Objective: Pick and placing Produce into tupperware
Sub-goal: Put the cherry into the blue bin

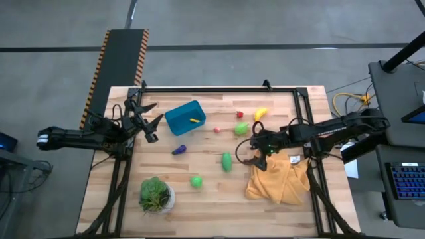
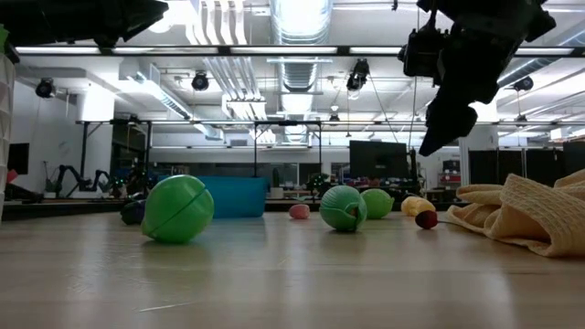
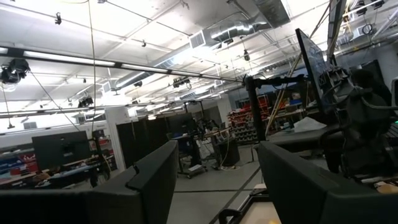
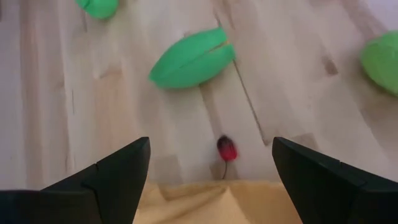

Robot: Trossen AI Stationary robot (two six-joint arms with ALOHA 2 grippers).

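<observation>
Now the right gripper point(image 4: 211, 168) hangs w/ fingers spread wide, empty, over a tiny red piece point(image 4: 227, 149) lying just beside the mustard cloth point(image 1: 279, 179) near the tabletop's right edge. A long green piece point(image 4: 189, 59) lies nearby. Left gripper point(image 1: 147, 119), fingers released, waits by the teal tupperware point(image 1: 184, 117) near the left edge, a small yellow piece point(image 1: 194, 120) inside the tub.

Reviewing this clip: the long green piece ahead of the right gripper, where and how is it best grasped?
Probably across the narrow middle of the long green piece, coming straight down from above. It lies flat on the table, tapering toward both ends, with bare wood on both long sides for the fingers. The right gripper is open, with a small red piece between it and the green one.
</observation>
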